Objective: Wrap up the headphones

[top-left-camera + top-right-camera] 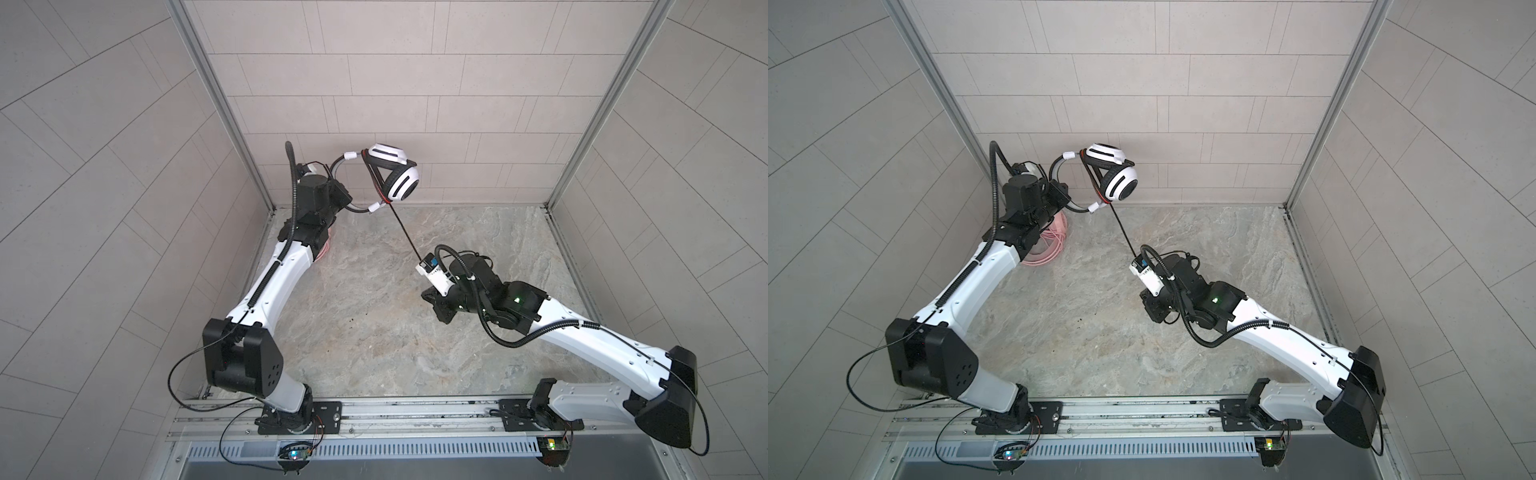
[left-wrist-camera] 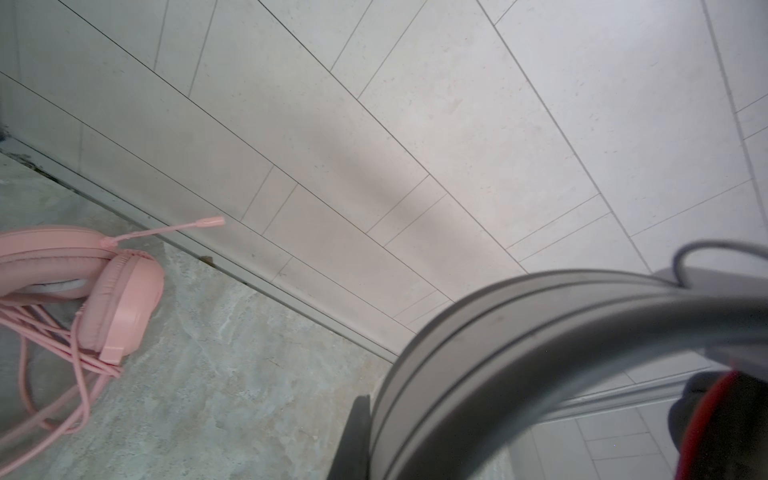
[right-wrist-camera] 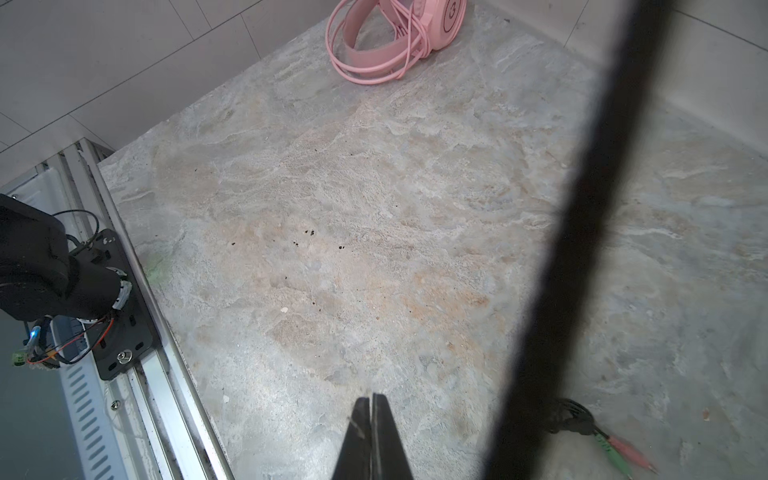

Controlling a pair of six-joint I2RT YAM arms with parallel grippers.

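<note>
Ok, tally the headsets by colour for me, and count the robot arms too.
Pink headset: 1
White-and-black headset: 1
Robot arms: 2
Total: 4

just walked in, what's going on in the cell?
The left gripper is shut on the headband of the white-and-black headset, holding it up near the back wall. Its black cable runs taut down to the right arm's wrist. The right gripper is shut, with no cable visible between its tips. The plugs lie on the table. The pink headset lies in the corner, cable looped around it.
</note>
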